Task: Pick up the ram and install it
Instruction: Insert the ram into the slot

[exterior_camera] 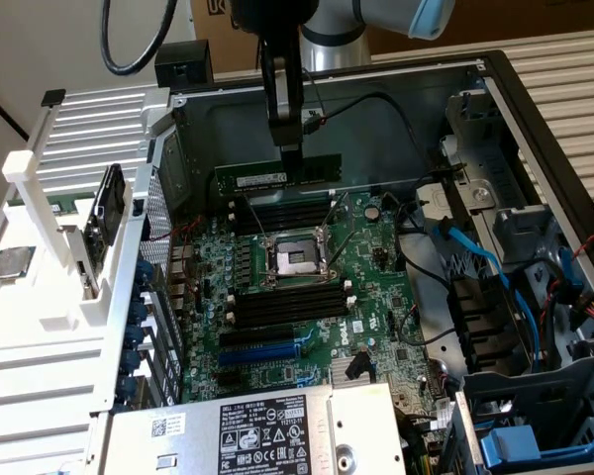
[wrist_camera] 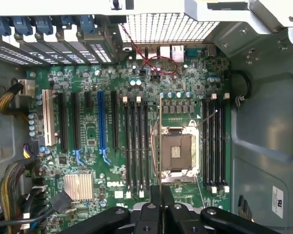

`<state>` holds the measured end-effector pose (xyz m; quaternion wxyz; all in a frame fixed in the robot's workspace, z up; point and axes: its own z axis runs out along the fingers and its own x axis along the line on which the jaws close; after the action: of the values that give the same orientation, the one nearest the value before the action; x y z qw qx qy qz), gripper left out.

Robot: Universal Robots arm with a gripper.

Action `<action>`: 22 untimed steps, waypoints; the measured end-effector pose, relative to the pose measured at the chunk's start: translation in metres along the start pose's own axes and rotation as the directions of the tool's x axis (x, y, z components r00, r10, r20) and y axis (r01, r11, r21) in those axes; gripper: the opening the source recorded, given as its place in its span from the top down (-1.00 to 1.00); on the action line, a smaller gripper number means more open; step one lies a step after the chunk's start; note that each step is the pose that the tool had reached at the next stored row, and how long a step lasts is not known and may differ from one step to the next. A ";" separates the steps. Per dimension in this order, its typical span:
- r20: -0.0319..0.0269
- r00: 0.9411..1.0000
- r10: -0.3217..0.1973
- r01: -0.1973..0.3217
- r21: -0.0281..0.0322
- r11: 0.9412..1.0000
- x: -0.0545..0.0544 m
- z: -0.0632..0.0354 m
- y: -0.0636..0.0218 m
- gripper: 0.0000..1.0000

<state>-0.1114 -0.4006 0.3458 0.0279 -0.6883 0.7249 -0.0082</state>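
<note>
The ram [exterior_camera: 262,179] is a long green stick with a white label. It hangs level in the air over the motherboard [exterior_camera: 376,297], and my gripper [exterior_camera: 291,156] is shut on its top edge from above. It runs parallel to the far bank of black memory slots [exterior_camera: 282,213], just above and behind them, not seated. In the wrist view the ram [wrist_camera: 159,141] shows edge-on as a thin line beside the CPU socket [wrist_camera: 178,151], between the two slot banks [wrist_camera: 136,146] [wrist_camera: 213,146]. My gripper [wrist_camera: 156,197] fingers pinch it there.
A second bank of empty slots [exterior_camera: 287,302] lies on the near side of the CPU socket [exterior_camera: 292,259]. The power supply [exterior_camera: 267,430] fills the front. Blue cables [exterior_camera: 475,252] and drive cages crowd the exterior view's right. A white rack [exterior_camera: 40,198] with a silver chip [exterior_camera: 10,262] stands left.
</note>
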 end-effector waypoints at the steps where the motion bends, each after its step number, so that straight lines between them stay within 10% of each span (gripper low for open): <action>1: 0.000 1.000 0.000 0.000 0.000 1.000 0.000 0.0019 -0.0008 0.76; 18: 0.000 1.000 0.000 0.000 -0.001 1.000 0.021 0.0266 -0.0039 0.76; 22: -0.008 1.000 0.000 0.000 -0.001 1.000 0.020 0.0326 -0.0039 0.76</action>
<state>-0.1069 -0.4202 0.3129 0.0249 -0.6884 0.7249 -0.0106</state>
